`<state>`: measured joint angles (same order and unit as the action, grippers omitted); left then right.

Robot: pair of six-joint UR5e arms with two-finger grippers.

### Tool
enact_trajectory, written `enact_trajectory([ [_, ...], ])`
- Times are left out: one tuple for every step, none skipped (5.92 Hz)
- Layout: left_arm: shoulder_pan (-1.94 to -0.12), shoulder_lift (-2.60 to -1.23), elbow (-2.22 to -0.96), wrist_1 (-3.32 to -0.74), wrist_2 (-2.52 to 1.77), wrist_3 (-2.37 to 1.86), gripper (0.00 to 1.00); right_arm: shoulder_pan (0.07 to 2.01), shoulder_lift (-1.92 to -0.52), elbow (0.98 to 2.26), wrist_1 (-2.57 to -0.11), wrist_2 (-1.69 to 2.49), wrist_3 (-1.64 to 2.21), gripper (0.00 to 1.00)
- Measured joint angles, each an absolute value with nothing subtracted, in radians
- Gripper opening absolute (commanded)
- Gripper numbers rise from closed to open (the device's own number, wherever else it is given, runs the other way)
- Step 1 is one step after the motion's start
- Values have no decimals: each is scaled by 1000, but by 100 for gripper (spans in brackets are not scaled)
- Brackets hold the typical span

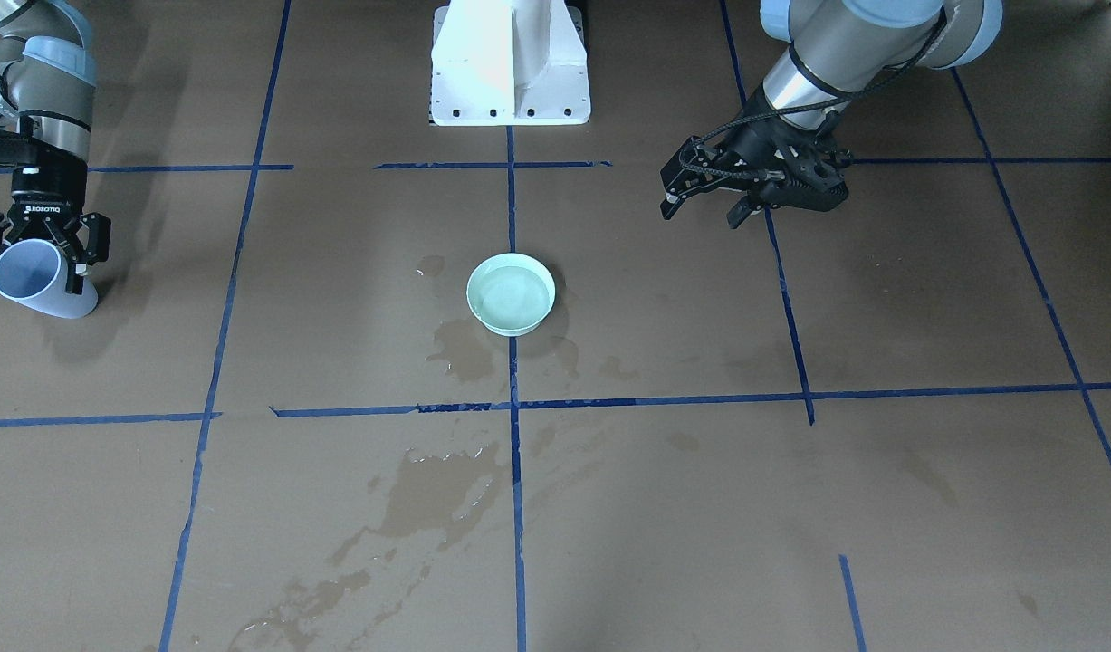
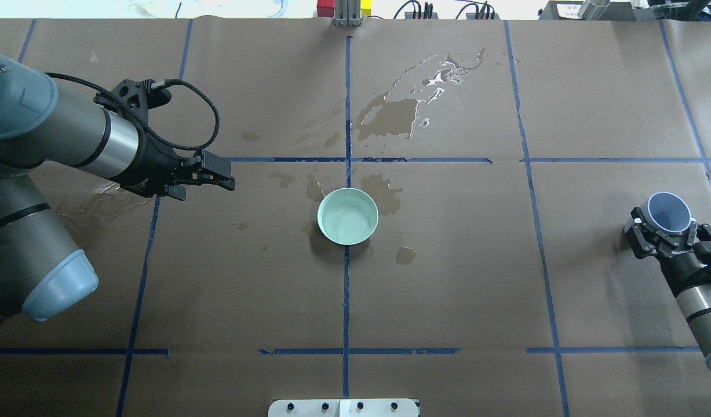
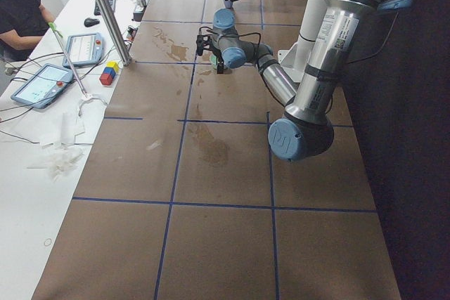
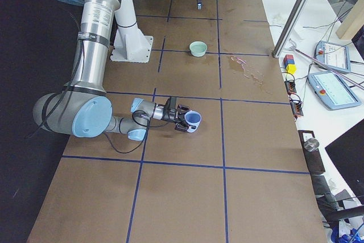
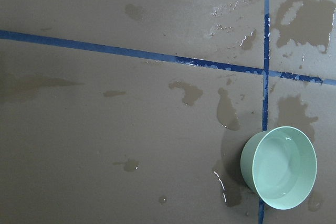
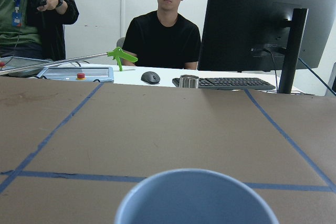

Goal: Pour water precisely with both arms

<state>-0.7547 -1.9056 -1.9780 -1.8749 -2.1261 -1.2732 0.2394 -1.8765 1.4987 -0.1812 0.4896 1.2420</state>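
I see the water [image 2: 348, 219] lying clear and still in a mint-green bowl [image 2: 326, 223]. The bowl stands upright at the middle of the table [image 2: 448, 289], right on the centre line of blue tape [image 2: 346, 301]. Dark wet stains [image 2: 390, 116] lie around the bowl, touching its foot on the near and far sides, and a larger patch with shiny edges spreads across the far half of the table.

My left gripper [image 1: 700, 210] hangs above the table to the left of the bowl, well apart from it. Its fingers are spread and nothing is between them. Its wrist camera looks down on the bowl and the stains.

My right gripper [image 2: 663, 227] is out by the table's right edge, far from the bowl. Its fingers are clamped on either side of a pale blue cup [image 2: 669, 209], which is upright with its mouth pointing up. I cannot tell whether the cup touches the table or whether any water is in it.

The white pedestal [image 1: 510, 68] stands at the near edge.
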Motion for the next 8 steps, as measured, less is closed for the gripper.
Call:
enact_trajectory([
  [-755,-1906,-1981,-1875,-2126,-1273,100,241,-1878,1501,-111,505,1190,36],
  [-755,-1906,-1986,-1874,-2126,-1273,100,243,-1877,1503,-3,521,1079,35],
  [-755,-1905,-1992,-1871,-2126,-1273,100,243,-1868,1511,61,525,978,32],
  [-755,-1901,-2003,-1861,-2126,-1284,100,244,-1835,1524,80,527,869,29],
  [-755,-1896,-2016,-1850,-2126,-1296,100,247,-1764,1536,69,528,763,28],
  [-755,-1893,-2022,-1846,-2126,-1302,100,255,-1664,1541,37,527,707,31],
  [-755,-1891,-2024,-1844,-2126,-1305,100,262,-1581,1542,10,529,676,27],
  [-755,-1887,-2024,-1843,-2126,-1305,100,262,-1496,1540,-25,533,652,21],
])
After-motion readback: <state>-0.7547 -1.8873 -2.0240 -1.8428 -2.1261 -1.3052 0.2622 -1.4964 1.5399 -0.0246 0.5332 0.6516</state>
